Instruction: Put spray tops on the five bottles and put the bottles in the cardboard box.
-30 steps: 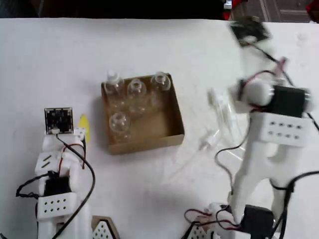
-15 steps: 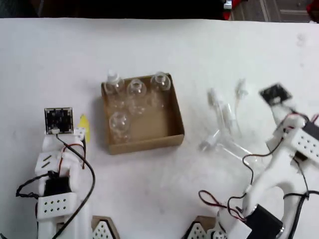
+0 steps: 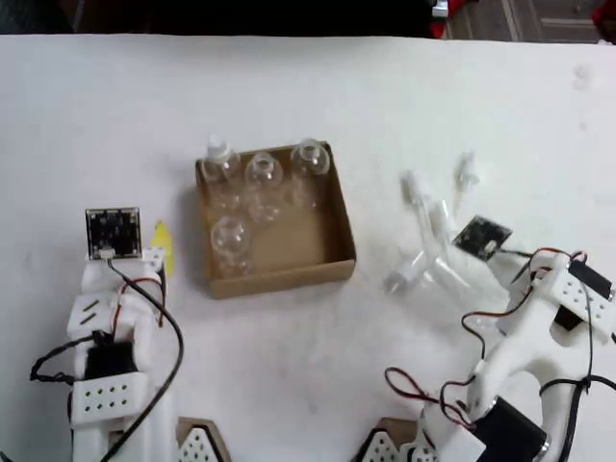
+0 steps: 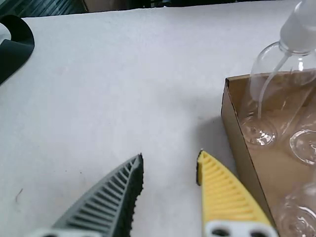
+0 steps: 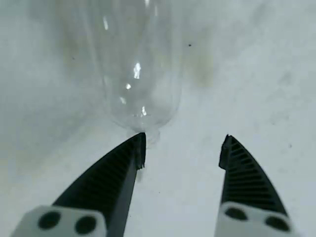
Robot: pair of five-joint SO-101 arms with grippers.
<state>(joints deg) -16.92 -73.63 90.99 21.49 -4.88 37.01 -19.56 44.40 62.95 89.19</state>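
Observation:
The cardboard box [image 3: 337, 207] sits mid-table with several clear bottles in it. The one in the back left corner [image 3: 218, 159] wears a white spray top, and the left wrist view shows it too [image 4: 281, 64]. Right of the box a clear bottle [image 3: 433, 219] lies on its side among loose spray tops [image 3: 463, 173] [image 3: 401, 278]. My right gripper [image 5: 183, 145] is open just short of that bottle's neck, low over the table. My left gripper [image 4: 170, 157] is open over bare table beside the box's left wall [image 4: 237, 133].
The white table [image 3: 385, 87] stretches out behind the box. Both arm bases stand at the near edge, the left arm [image 3: 111, 318] left of the box, the right arm [image 3: 539, 308] at the near right. A black mat corner [image 4: 15, 44] lies far off.
The right arm has swung from high at the far right down and toward the near side, ending with its gripper at the lying bottle. The left arm and the box have not moved.

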